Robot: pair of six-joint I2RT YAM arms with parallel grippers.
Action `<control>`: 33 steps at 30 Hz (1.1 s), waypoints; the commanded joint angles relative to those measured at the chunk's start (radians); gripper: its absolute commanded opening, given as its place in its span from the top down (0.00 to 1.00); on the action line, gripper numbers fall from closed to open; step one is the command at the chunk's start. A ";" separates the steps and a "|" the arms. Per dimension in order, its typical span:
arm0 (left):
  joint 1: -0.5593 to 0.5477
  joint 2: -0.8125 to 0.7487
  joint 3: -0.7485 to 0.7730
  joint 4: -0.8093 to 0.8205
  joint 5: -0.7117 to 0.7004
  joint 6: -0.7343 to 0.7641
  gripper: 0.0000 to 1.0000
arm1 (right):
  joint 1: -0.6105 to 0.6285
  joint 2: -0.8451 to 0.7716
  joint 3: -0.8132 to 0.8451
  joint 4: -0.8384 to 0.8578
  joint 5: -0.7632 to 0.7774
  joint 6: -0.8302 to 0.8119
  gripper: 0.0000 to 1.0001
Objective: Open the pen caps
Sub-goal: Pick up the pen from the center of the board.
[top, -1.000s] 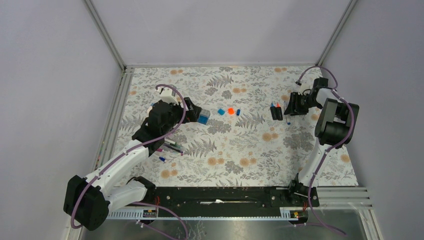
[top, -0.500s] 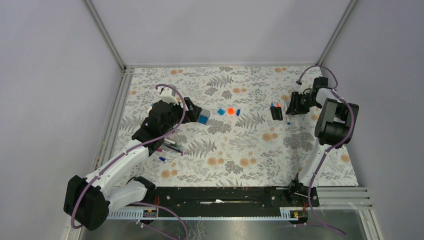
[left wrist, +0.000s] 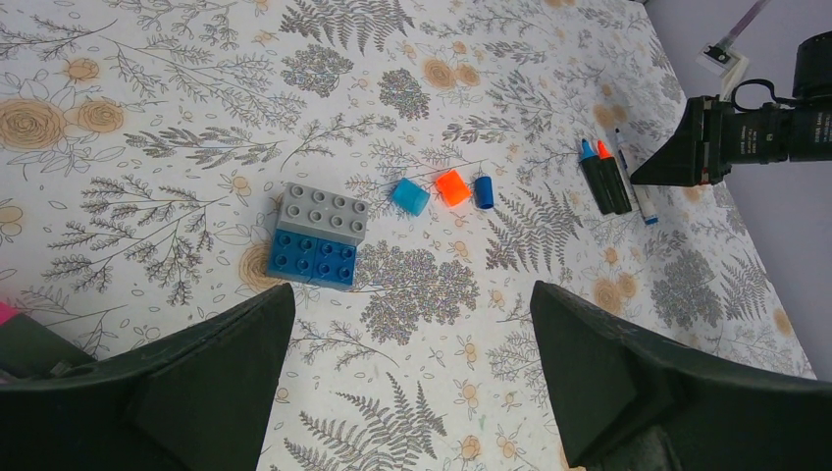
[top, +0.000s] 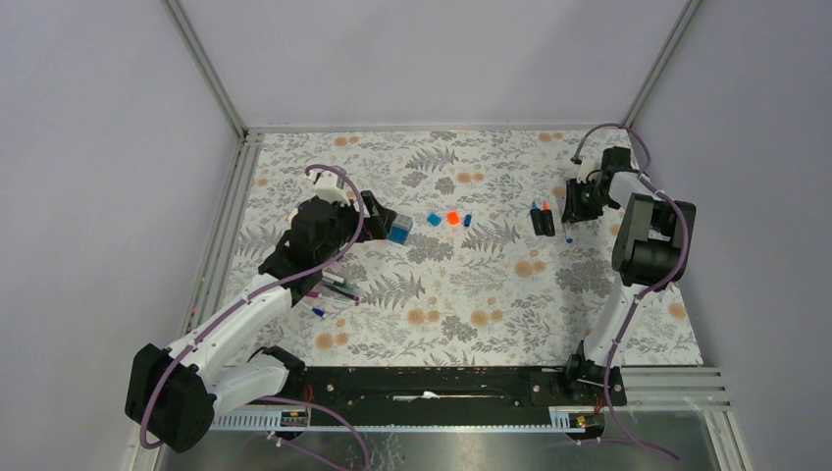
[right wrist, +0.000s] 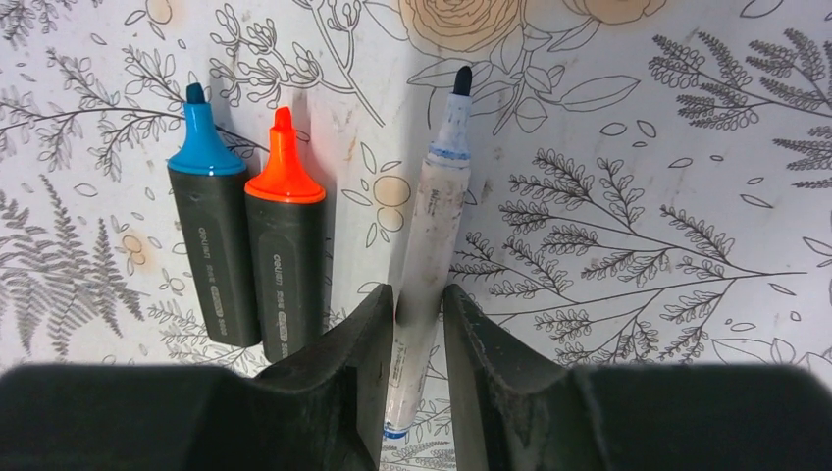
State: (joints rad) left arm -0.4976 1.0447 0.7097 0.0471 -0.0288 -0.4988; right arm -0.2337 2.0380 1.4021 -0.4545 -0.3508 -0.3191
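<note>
Plainly, left claw (left wrist: 410,290) gapes wide; right claw (right wrist: 419,296) narrowly straddles white pen (right wrist: 440,201), grip unclear.

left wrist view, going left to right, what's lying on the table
blue-and-grey block, light blue cap, orange cap, dark blue cap, blue-tipped highlighter, orange-tipped highlighter, thin white pen

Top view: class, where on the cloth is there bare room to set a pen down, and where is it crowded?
Free: the wide middle stretch between the loose caps and the near black rail. Crowded: pens by the left arm, and highlighters beside the right gripper.
</note>
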 commanded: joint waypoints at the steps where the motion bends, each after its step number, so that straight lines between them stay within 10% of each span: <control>1: 0.008 -0.013 -0.012 0.058 0.005 -0.005 0.01 | 0.034 0.002 -0.040 0.011 0.154 -0.028 0.67; 14: 0.010 -0.023 -0.021 0.055 0.007 -0.014 0.01 | 0.045 -0.028 -0.078 0.071 0.235 0.002 0.98; 33: 0.011 -0.007 -0.009 0.062 0.023 -0.032 0.01 | 0.044 -0.308 -0.236 0.203 -0.054 0.092 1.00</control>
State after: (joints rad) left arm -0.4946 1.0424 0.6910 0.0475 -0.0200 -0.5209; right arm -0.1898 1.8187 1.1786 -0.2787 -0.2520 -0.2760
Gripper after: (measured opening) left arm 0.989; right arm 0.237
